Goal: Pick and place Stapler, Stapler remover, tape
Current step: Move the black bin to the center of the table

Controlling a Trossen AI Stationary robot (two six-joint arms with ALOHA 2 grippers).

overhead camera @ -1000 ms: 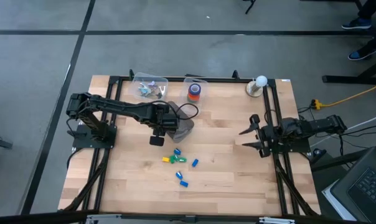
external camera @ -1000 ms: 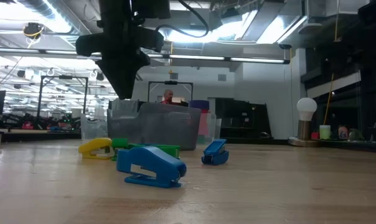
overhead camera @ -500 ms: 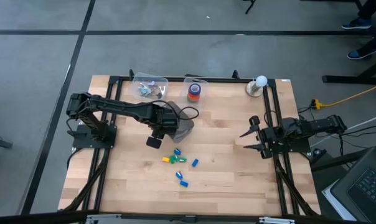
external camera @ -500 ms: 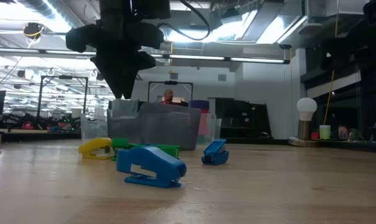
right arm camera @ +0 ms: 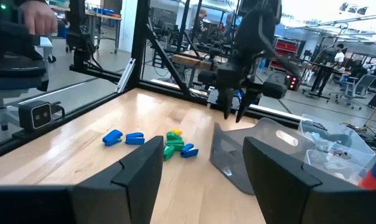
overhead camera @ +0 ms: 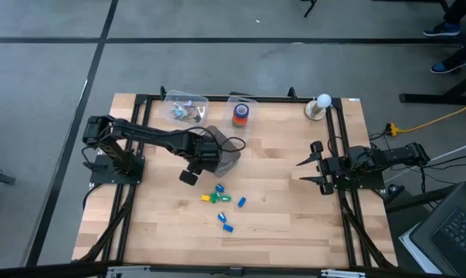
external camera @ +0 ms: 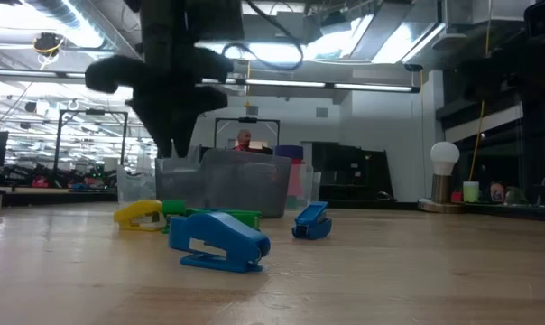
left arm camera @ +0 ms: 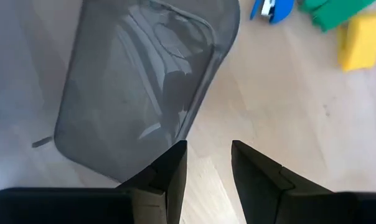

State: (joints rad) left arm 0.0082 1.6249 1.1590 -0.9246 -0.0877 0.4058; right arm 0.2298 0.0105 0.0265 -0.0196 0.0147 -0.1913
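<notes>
Seven small oblong plastic pieces lie loose in a cluster on the pale wood-plank surface (overhead camera: 295, 232): four blue staplers (overhead camera: 228, 228), one yellow piece (overhead camera: 205, 198) and two green pieces (overhead camera: 221, 198). The yellow and green ones are touching; two blue ones lie a little apart from them, nearer the front edge. From the low view the blue ones look blocky, with a hinged top.

Three bins stand on the surface. One grey translucent bin (overhead camera: 227, 160) with rounded corners stands mid-surface. Two clear bins stand at the back edge: the left clear bin (overhead camera: 185, 107) holds small mixed bits, too small to name, and the right clear bin (overhead camera: 241, 103) holds the tape (overhead camera: 241, 114), ring-shaped rolls stacked with a blue one on top; how many I cannot tell.

One white round bulb on a short base (overhead camera: 322, 104) stands at the back right corner.

Two dark arms. The left gripper (left arm camera: 206, 146) hangs above bare wood just beside the grey bin's near corner, jaws parted, nothing between them. The right gripper (right arm camera: 203, 143) sits at the right side, well apart from the pieces, jaws spread wide and empty.

Several people show in the room around the surface.
</notes>
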